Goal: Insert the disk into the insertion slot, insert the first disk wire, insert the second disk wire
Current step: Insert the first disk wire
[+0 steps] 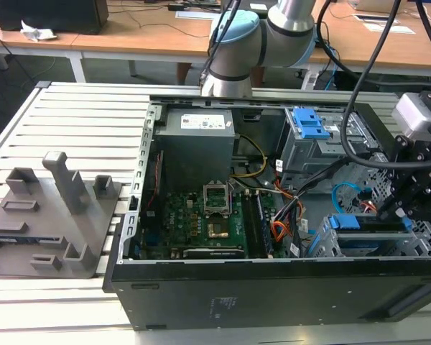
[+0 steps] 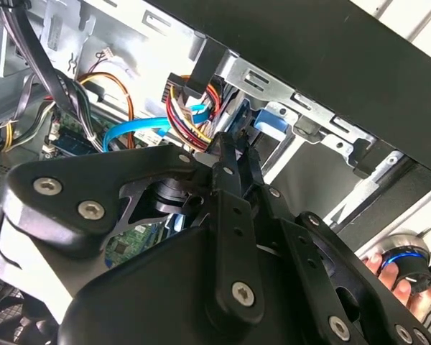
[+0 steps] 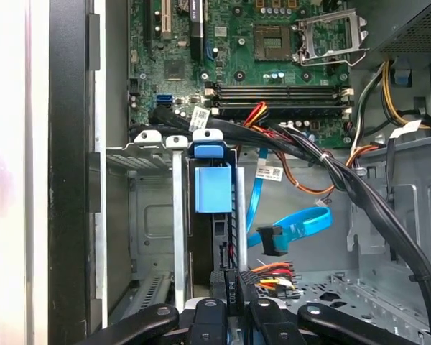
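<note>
Grip is on the plug: in the first wrist view the gripper has its 2 fingers drawn close together around the small dark plug of the first disk wire, whose red and orange leads fan out just beside it. The disk sits inside the insertion slot, its blue carrier standing between the cage's grey rails. The plug is held at the end of the disk opposite its blue tab — whether it touches the socket I cannot tell.

In the exterior view the gripper hangs over the near corner of the case at the exterior view's right, above the disk. The taller cage with the blue latch stands farther back.

The second disk wire curls loose in the bay beside the disk, its dark plug hanging free, apart from the gripper.

By my judgement the held plug is light, rigid and small, so the hold belongs on its plastic body — not on the leads, which look soft and springy and would let it twist. Its contacts are likely delicate; a tilted plug could jam or bend them. The flat blue cable looks limp and slick, best taken by its own plug.
</note>
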### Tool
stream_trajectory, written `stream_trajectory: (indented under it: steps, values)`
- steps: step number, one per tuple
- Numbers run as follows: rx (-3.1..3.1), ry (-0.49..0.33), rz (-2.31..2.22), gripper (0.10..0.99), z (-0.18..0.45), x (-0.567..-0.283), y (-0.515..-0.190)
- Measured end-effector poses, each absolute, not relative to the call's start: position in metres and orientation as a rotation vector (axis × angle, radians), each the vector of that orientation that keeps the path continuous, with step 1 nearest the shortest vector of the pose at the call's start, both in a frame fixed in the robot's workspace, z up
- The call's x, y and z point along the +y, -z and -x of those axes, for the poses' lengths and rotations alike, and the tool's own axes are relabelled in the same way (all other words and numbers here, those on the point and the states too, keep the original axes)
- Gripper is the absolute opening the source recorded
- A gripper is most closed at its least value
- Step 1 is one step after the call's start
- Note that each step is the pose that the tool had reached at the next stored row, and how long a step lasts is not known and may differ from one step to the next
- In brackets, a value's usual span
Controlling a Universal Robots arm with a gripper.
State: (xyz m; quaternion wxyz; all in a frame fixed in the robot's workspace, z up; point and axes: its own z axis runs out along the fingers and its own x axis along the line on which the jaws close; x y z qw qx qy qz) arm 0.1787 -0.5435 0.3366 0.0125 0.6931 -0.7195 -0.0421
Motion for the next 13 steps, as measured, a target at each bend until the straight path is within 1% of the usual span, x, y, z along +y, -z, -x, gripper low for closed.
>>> stream_trajectory:
  steps: [13]
  values:
    - [-2.242, 0.131, -2.16, 0.188, -0.1811, -0.5439, -0.3301]
